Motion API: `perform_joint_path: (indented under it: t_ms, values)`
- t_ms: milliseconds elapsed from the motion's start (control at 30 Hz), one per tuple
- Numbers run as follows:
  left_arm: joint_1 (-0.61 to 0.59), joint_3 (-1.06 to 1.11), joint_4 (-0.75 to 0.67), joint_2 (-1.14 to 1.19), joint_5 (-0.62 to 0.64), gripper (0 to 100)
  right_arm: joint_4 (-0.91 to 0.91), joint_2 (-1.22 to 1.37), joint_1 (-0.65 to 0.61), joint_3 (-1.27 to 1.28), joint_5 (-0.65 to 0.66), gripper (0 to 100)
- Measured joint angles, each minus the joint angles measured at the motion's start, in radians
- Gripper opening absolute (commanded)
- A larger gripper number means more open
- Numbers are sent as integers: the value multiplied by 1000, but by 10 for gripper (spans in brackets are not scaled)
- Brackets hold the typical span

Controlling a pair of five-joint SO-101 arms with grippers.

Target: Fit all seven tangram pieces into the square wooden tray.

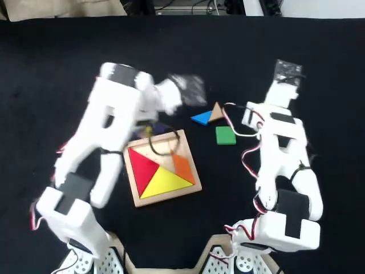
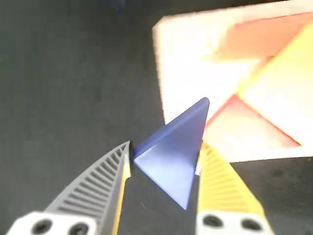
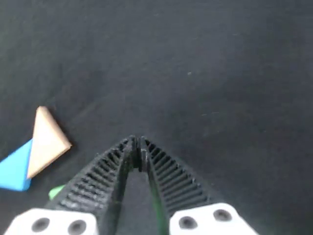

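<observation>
The square wooden tray (image 1: 188,138) lies mid-table with a red triangle (image 1: 142,162), a yellow triangle (image 1: 165,181) and an orange piece (image 1: 181,164) in it. My left gripper (image 1: 157,128) hangs over the tray's far edge. In the left wrist view that gripper (image 2: 164,149) is shut on a dark blue triangle (image 2: 173,156), just off the tray's corner (image 2: 190,63). A light blue piece (image 1: 201,118), a tan triangle (image 1: 216,112) and a green square (image 1: 226,135) lie on the cloth right of the tray. My right gripper (image 3: 137,144) is shut on nothing, right of the tan triangle (image 3: 48,139) and the light blue piece (image 3: 17,166).
Black cloth covers the whole table (image 1: 319,51). The right arm (image 1: 282,148) stands upright just right of the green square. The left arm (image 1: 108,131) leans across the tray's left side. Open cloth lies at the far side and the front right.
</observation>
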Motion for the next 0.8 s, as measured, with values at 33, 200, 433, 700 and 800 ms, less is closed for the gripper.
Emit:
perform_joint_path:
  t_ms: [33,200,433,700,800]
  values:
    - [40,0,0,0,-37,48,0,0,5,0,-3,15]
    - [153,0,-77,89,-137,48,-5,0,5,0,-8,15]
    - [160,-74,-89,256,-201,48,-15,0,5,0,-8,15]
    - [161,-261,-9,434,-224,48,-15,0,14,0,-8,15]
    - [184,-307,40,482,-224,48,-15,0,18,0,-8,15]
